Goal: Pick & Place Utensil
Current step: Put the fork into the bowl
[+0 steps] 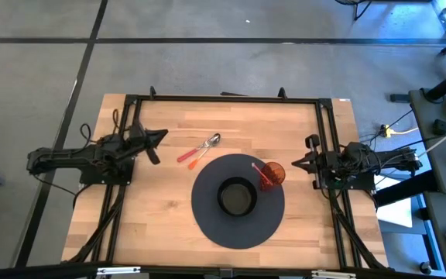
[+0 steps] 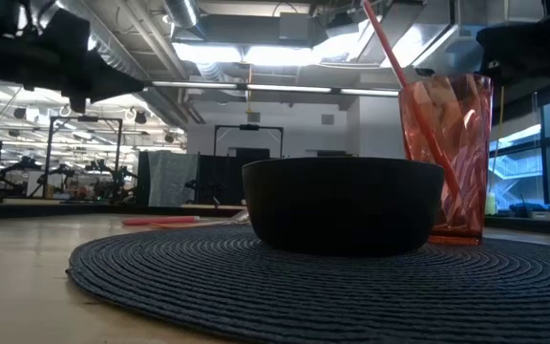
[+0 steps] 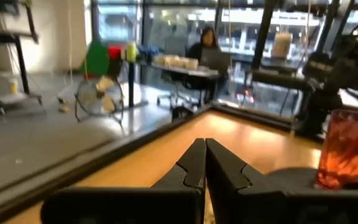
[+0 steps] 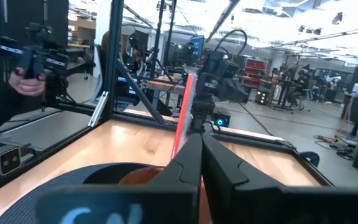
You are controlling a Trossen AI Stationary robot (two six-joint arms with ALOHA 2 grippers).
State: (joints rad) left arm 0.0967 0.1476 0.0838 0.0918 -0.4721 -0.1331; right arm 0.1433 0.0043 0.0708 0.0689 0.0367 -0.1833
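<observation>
Between left arm & mat (image 1: 207, 221): spoon (image 1: 205, 147) diagonal, bowl end far-right.

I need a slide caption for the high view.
Both grippers shut and idle; utensils lie beside the placemat.

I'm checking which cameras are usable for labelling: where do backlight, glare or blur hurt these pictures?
Low view: ceiling lights behind leave the black bowl a near silhouette; the red cup glows through. Left wrist view: soft throughout, bright windows, sheen on the wooden table. Right wrist view: the near placemat is blurred. High view: even light, utensils clear.
</observation>
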